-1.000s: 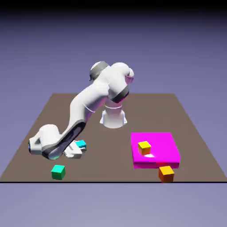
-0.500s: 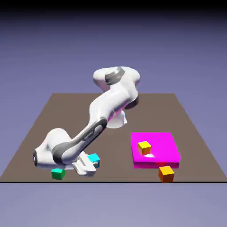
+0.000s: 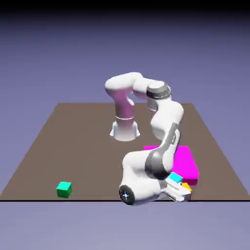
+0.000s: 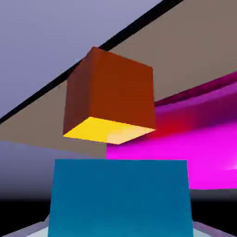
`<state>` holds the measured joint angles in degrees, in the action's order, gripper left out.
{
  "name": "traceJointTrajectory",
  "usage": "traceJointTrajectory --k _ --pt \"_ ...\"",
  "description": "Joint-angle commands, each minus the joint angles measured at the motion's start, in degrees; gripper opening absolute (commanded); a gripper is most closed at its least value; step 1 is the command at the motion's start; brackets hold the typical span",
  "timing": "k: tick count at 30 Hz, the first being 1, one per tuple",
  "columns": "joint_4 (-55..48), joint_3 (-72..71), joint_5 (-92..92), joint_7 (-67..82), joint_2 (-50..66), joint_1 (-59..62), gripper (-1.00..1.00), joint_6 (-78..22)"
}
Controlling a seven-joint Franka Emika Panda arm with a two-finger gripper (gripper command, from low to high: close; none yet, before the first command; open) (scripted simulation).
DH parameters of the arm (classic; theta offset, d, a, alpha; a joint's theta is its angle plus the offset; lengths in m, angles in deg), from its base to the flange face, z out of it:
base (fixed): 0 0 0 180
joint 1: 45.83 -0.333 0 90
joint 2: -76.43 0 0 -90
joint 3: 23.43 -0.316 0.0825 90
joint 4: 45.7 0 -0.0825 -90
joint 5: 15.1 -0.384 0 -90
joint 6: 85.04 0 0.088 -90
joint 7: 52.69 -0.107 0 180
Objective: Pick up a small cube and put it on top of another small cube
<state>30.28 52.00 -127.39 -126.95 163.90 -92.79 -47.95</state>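
Cube, cyan [image 4: 120, 199], sits gripped between the hand's [image 4: 120, 230] fingertips [image 4: 34, 231].

Cyan cube [image 4: 120, 199] — near orange cube [image 4: 121, 92]

Top faces catch the light, the orange cube's [image 4: 121, 90] sides falling dim, while the magenta block [image 4: 203, 143] glares in the hand view (almost neon, honestly). Past the desk's [image 3: 88, 146] far edge, the backdrop [image 3: 125, 53] darkens to black. Cube edges look slightly jagged.
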Motion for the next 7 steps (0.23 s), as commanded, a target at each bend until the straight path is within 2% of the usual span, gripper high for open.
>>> traceJointTrajectory --k 1,3,4,7 --pt "2.08 -0.56 -0.07 0.82 0.38 -2.07 -1.00 0.66" --pt "5.58 -1.52 -0.29 2.13 1.02 -5.57 -1.00 1.83" --pt "5.58 -1.52 -0.30 2.13 1.02 -5.57 1.00 1.83" --pt "1.43 -0.39 -0.03 0.58 0.26 -1.43 1.00 0.45"
